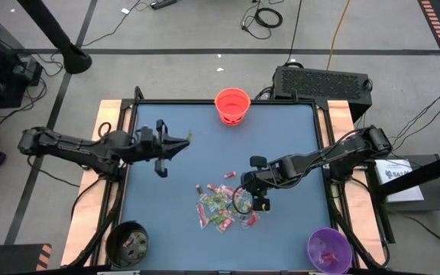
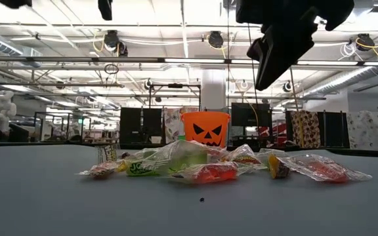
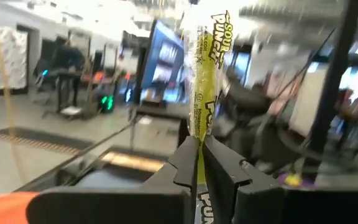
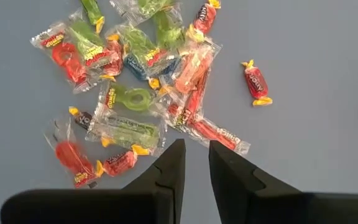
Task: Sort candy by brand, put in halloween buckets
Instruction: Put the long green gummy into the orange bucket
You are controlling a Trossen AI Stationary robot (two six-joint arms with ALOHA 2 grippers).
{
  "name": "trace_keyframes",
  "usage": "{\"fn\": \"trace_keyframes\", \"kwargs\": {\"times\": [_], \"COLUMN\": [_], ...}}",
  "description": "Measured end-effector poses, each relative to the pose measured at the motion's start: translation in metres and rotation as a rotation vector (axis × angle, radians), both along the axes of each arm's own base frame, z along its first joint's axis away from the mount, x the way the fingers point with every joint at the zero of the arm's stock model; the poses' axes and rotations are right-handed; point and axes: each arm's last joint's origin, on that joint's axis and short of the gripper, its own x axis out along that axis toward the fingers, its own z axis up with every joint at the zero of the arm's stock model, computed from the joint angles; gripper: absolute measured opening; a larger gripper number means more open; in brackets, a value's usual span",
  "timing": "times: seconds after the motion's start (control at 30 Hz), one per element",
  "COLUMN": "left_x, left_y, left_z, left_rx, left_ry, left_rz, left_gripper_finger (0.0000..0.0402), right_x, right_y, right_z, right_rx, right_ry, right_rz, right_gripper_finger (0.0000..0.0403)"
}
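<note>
The candy (image 1: 224,202) lies in a loose pile of red, green and blue wrapped sweets on the blue table, midway between its left and right sides and toward the near edge; it also shows as the pile (image 4: 135,99). My left gripper (image 1: 180,142) hangs above the table's left half, shut on a long green Sour Punch candy (image 3: 202,81). My right gripper (image 4: 196,155) hovers over the pile's right edge, pointing down, with a narrow gap between its fingers and nothing in it. The orange bucket (image 1: 232,105) stands at the far edge, the black one (image 1: 128,243) near left, the purple one (image 1: 328,248) near right. My left gripper pinches the long green candy between its two fingers, on the wrapper's flat sides (image 3: 199,152). Most of the strip stands out past the fingertips, and a short part shows back between the fingers. The fingers point about level toward the table's right. The candy is lifted clear of the table.
The black bucket and the purple bucket each hold a few sweets. One red sweet (image 4: 255,82) lies apart from the pile. Bare blue table shows in the far half and between the pile and the buckets. Wooden rails run along the left and right sides.
</note>
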Motion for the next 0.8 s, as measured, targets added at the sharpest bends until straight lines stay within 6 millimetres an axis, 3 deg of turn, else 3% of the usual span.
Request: {"fn": "trace_keyframes", "kwargs": {"times": [0.17,0.43,0.57,0.8], "left_x": [-0.003,-0.002,-0.002,0.0], "left_y": [-0.002,-0.001,0.001,0.002], "left_z": [-0.002,-0.006,-0.007,-0.014], "left_rx": [-0.009,0.031,0.224,0.714], "left_ry": [-0.083,-0.038,0.003,0.172], "left_rz": [-0.022,0.012,0.119,0.276], "left_gripper_finger": [0.0026,0.0026,0.0026,0.0026], "right_x": [0.0,0.0,0.0,0.001], "right_y": [0.0,0.0,-0.001,-0.004], "right_z": [0.0,0.0,0.0,0.0], "right_rx": [-0.001,-0.005,-0.039,-0.059], "right_ry": [-0.001,-0.002,-0.01,-0.016], "right_rz": [-0.001,0.001,-0.013,-0.009], "right_gripper_finger": [0.0063,0.0063,0.0063,0.0063]}}
